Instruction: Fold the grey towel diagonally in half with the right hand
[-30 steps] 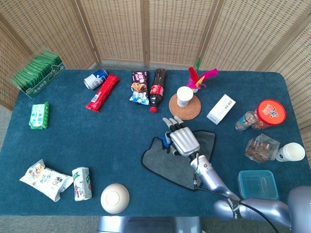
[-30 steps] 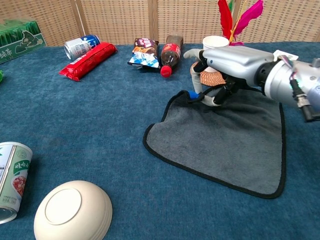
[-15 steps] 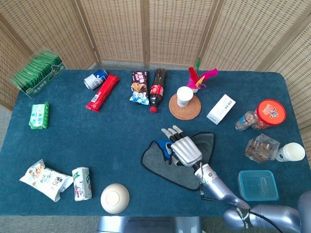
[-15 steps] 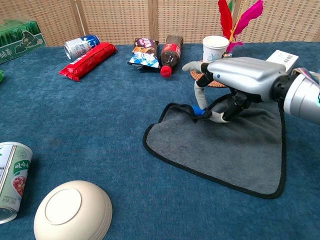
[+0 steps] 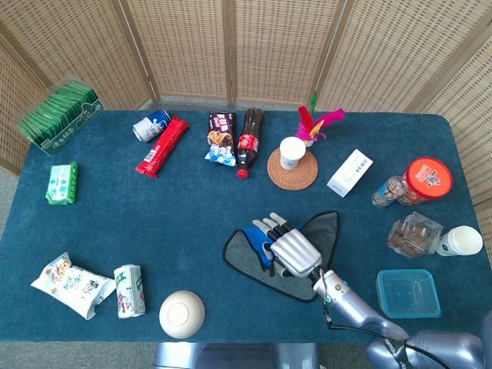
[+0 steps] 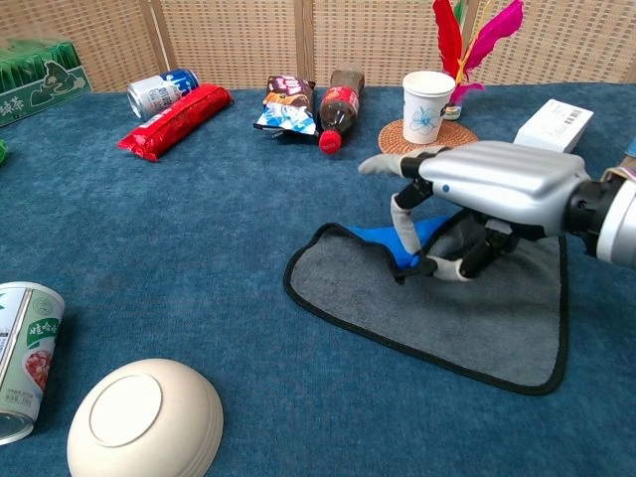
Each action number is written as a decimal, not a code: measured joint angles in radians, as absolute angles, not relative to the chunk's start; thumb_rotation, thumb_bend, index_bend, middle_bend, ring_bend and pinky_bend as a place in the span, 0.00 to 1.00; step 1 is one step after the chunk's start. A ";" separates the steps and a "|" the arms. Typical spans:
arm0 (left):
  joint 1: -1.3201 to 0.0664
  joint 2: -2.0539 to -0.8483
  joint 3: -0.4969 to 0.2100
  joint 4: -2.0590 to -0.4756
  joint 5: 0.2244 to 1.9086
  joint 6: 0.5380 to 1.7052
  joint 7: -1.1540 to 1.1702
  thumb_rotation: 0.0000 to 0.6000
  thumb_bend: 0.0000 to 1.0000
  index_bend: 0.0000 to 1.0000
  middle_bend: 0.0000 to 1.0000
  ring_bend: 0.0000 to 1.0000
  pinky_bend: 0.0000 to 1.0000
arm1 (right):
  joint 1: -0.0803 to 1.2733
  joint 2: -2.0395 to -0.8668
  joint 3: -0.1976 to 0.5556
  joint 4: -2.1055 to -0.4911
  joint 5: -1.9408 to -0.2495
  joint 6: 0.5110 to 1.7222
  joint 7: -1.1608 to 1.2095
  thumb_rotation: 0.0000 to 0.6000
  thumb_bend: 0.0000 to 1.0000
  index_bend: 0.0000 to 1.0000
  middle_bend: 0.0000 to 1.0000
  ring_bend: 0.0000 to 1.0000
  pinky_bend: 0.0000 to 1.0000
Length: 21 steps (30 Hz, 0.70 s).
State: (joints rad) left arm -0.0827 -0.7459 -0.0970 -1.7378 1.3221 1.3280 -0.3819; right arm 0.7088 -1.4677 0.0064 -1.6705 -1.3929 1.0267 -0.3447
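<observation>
The grey towel (image 6: 467,318) with black edging lies on the blue table, also seen from above as the towel (image 5: 327,231). My right hand (image 6: 477,204) pinches the towel's far-left corner and lifts it over the cloth, baring a blue underside (image 6: 383,237). In the head view the right hand (image 5: 288,244) hovers over the towel's middle, with the blue flap (image 5: 257,240) at its fingertips. My left hand is not visible in either view.
A white bowl (image 6: 144,417) and a can (image 6: 25,358) sit near the front left. A paper cup on a woven coaster (image 6: 427,104), a cola bottle (image 6: 338,104), snack packs and a white box (image 6: 552,124) stand behind the towel. A clear blue container (image 5: 407,292) lies right of it.
My right hand has dragged the pinched corner toward me and rightward over the towel. The fold has grown, exposing more blue underside.
</observation>
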 measured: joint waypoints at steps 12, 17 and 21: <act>-0.083 -0.750 -0.099 -1.739 1.312 1.330 -0.369 1.00 0.17 0.06 0.00 0.00 0.00 | 0.679 -1.451 -0.035 -1.632 -1.471 1.024 -0.316 1.00 0.47 0.77 0.00 0.00 0.00; -0.085 -0.750 -0.099 -1.739 1.311 1.325 -0.370 1.00 0.17 0.06 0.00 0.00 0.00 | 0.657 -1.433 -0.055 -1.627 -1.491 1.031 -0.303 1.00 0.47 0.77 0.00 0.00 0.00; -0.086 -0.750 -0.099 -1.740 1.313 1.323 -0.366 1.00 0.17 0.06 0.00 0.00 0.00 | 0.638 -1.425 -0.064 -1.631 -1.505 1.049 -0.303 1.00 0.47 0.77 0.00 0.00 0.00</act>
